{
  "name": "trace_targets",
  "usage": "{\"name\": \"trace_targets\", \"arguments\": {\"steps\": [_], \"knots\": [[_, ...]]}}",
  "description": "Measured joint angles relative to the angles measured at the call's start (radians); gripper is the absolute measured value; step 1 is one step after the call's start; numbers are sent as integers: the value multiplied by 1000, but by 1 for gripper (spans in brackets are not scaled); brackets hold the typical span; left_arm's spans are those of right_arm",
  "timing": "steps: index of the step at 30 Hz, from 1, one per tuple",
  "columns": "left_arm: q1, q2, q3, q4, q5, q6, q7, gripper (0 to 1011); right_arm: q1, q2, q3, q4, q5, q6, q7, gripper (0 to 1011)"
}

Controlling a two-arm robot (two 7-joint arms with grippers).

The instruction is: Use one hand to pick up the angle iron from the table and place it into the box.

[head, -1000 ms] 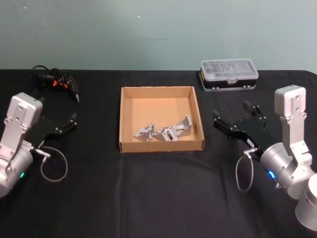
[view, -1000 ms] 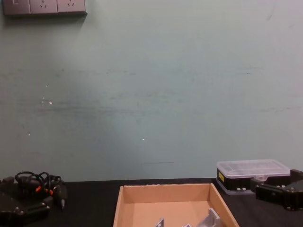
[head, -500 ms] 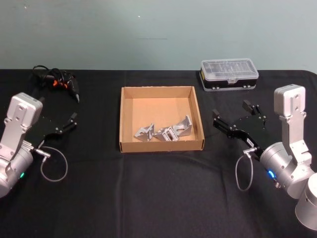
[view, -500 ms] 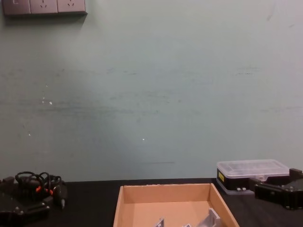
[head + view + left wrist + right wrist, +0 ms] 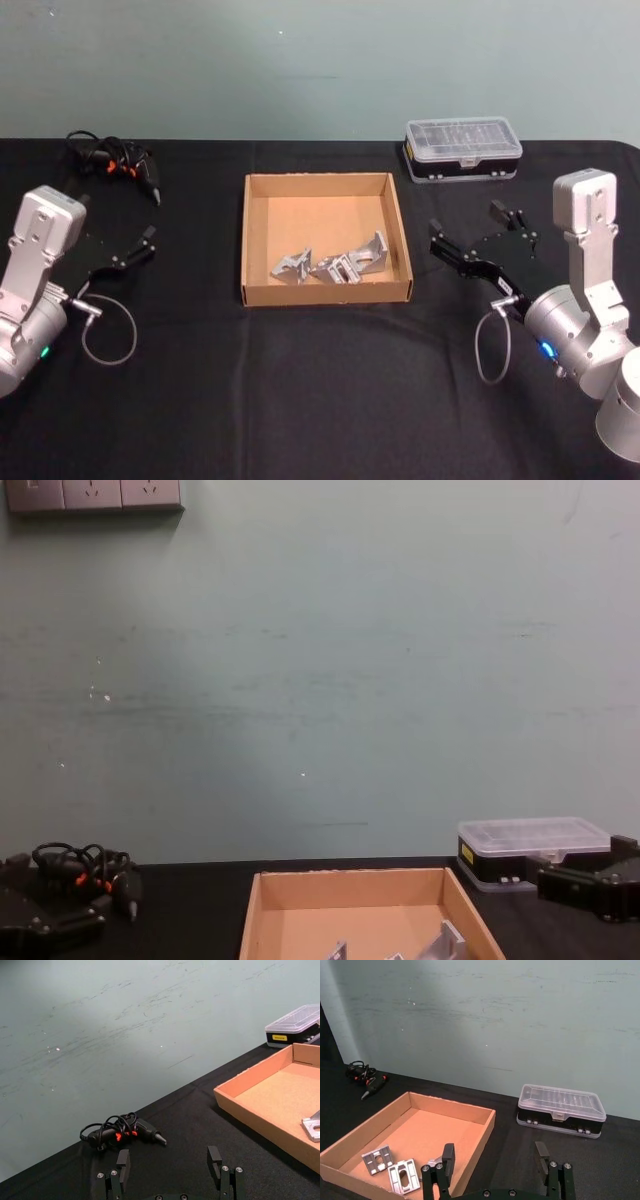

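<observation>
The tan cardboard box (image 5: 248,240) sits mid-table on the black table (image 5: 320,380). Three silver angle irons lie inside it near its front wall: one (image 5: 293,266) on the left, one (image 5: 338,268) in the middle, one (image 5: 371,250) propped on the right. Two of them show in the right wrist view (image 5: 377,1159) (image 5: 405,1176). My left gripper (image 5: 116,222) hovers open and empty left of the box. My right gripper (image 5: 466,220) hovers open and empty right of it. Both grippers show empty in the wrist views, left (image 5: 169,1160) and right (image 5: 495,1154).
A clear-lidded black plastic case (image 5: 462,150) stands at the back right. A black tool with orange marks and a coiled cable (image 5: 115,163) lies at the back left. Each arm has a loose grey cable loop (image 5: 108,335) by it.
Both grippers have stayed where they were. The angle irons in the box have not moved.
</observation>
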Motion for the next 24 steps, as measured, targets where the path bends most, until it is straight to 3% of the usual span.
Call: {"name": "trace_targets", "arguments": {"steps": [24], "knots": [[0,0,0,0,0,0,0,1011,0,0,0,0,0,0,0,1004]]}}
